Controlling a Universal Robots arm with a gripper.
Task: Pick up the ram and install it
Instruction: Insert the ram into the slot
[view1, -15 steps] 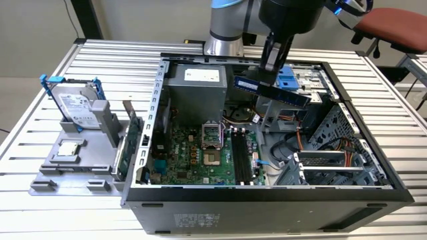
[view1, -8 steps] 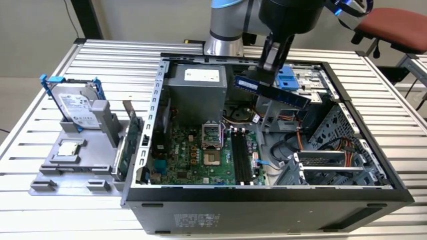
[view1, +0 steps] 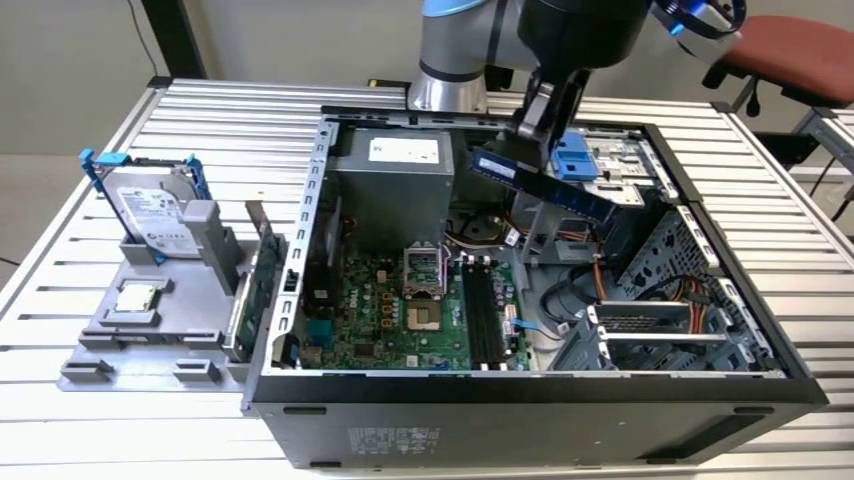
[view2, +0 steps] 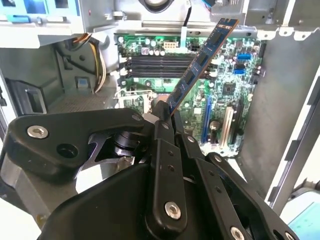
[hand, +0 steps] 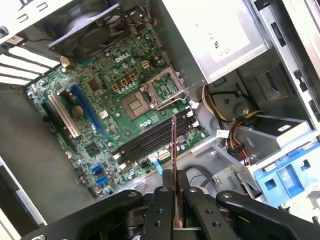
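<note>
Slatted metal table (view1: 200, 100), open case (view1: 534, 410), gripped ram (view1: 558, 192)

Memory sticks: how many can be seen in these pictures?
1. The memory stick is gripped in the pincer, tilted in the air above the open computer case. The long black slots below look empty; others could be hidden.

Bright, even light falls from above in the exterior view: the table's metal slats (view1: 80, 420) shine pale, and the computer case (view1: 534, 415) is shaded inside below its rim. In the second wrist view the green board (view2: 225, 75) is well lit, while the black gripper (view2: 164, 112), clamped on the ram (view2: 202, 62), looks dark, perhaps backlit. In the first wrist view the grey metal box (hand: 215, 35) glares almost white.
</note>
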